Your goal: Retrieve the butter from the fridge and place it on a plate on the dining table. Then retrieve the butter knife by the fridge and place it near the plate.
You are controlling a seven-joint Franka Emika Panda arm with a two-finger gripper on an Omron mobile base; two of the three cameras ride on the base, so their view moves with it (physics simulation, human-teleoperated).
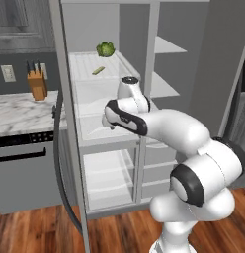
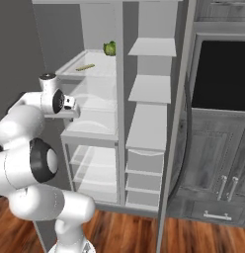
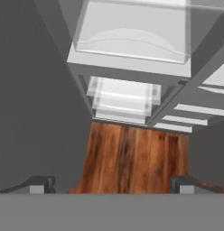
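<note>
- The fridge (image 1: pixel 70 148) stands with its doors open, so the white shelves can be reached from the front.
- On the top shelf (image 1: pixel 87 66), the butter (image 1: pixel 98 70) lies in open space, with a green vegetable (image 1: pixel 105 49) behind it.
- A vertical divider (image 2: pixel 119 99) separates the left and right shelf stacks.
- The open gripper (image 3: pixel 111 184) points down over bare wooden floor (image 3: pixel 132 162), in front of the lower drawers.

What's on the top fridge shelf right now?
On the top shelf lie the butter, near the front, and a green vegetable at the back. Nothing else shows there; the shelf below is partly hidden by the arm.
</note>
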